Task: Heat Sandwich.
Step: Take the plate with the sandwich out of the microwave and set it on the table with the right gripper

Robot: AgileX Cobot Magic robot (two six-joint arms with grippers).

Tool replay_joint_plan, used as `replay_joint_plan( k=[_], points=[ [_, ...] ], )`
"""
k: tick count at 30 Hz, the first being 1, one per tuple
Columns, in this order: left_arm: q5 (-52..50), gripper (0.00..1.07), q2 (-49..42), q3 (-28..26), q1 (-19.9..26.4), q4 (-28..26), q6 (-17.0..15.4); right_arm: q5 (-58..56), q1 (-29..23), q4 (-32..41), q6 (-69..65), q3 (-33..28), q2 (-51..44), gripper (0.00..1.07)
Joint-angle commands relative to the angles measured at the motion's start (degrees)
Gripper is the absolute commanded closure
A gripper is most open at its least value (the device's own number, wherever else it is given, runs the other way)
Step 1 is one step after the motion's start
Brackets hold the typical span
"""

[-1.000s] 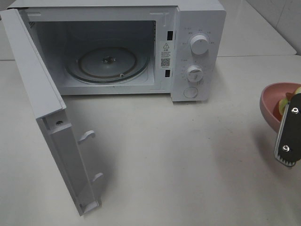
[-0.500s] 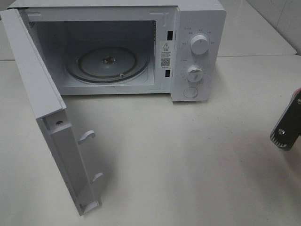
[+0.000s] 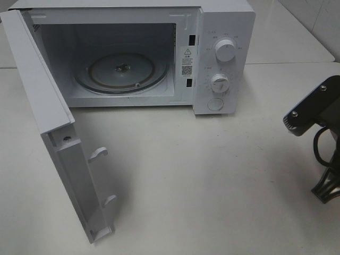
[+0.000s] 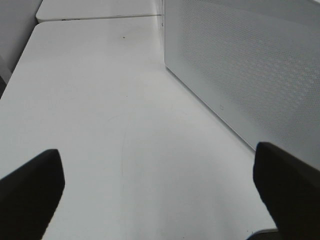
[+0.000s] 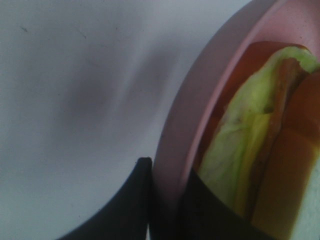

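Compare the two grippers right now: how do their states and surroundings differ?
The left gripper is open and empty over bare table beside the microwave; the right gripper has a finger on each side of the pink plate rim, the sandwich just inside. Both have dark fingers.

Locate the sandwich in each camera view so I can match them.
Exterior high: not in view; only the right arm shows at the right edge.
Left wrist: not in view.
Right wrist: sandwich on the pink plate, whose rim the right gripper straddles.
Shared landmark: the white table.
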State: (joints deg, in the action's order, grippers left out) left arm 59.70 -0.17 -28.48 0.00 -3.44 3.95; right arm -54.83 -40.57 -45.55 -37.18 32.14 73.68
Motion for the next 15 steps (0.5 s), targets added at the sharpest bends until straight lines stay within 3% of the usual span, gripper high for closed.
replay_joint_plan(
  k=[1, 15],
  points=[
    [-0.3, 0.1, -1.1, 0.1, -0.2, 0.2, -0.4, -1.4, -0.2, -1.9, -3.1, 1.5, 2.4, 1.07],
    [-0.3, 0.1, -1.1, 0.1, -0.2, 0.2, -0.4, -1.9, 0.0, -2.1, -11.4, 4.2, 14.1, 1.06]
  ],
)
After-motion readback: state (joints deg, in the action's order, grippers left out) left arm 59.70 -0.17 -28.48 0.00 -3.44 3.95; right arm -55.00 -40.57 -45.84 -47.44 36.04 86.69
